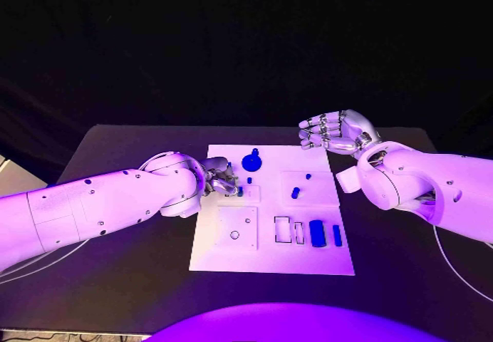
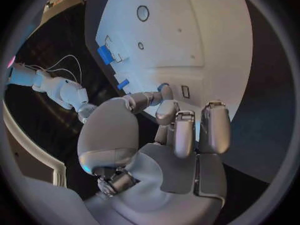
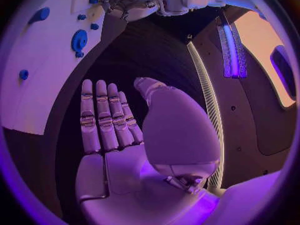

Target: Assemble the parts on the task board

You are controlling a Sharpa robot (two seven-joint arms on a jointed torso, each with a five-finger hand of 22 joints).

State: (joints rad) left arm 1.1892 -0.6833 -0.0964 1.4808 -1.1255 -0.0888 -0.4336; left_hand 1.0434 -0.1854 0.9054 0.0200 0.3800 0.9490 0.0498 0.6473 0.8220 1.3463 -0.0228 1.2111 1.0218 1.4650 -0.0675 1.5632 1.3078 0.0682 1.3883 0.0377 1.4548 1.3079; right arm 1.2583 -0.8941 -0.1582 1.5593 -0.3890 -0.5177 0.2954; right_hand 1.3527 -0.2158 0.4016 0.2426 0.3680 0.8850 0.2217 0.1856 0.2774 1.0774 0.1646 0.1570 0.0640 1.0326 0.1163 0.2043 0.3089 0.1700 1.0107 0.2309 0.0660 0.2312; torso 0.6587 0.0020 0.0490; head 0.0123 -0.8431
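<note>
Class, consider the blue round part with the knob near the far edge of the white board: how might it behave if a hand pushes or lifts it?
The blue round part looks rigid, small and probably light. Its disc shape suggests it could roll if tipped on edge. Lying on the smooth task board, it would likely slide.

1. Violet light washes the head view; the task board (image 1: 272, 214) glows pale lilac and nearly bleaches out.
2. The table (image 1: 123, 285) stays dull and dark, and the room beyond its far edge is black.
3. The left hand (image 1: 218, 177) throws a soft shadow on the board's left edge.
4. Both wrist views are fisheye circles: the board's straight edges bow strongly, and the rims fall off into a dark frame.
5. In the left wrist view the light looks whiter; the right hand (image 3: 119, 135) is deep purple.
</note>
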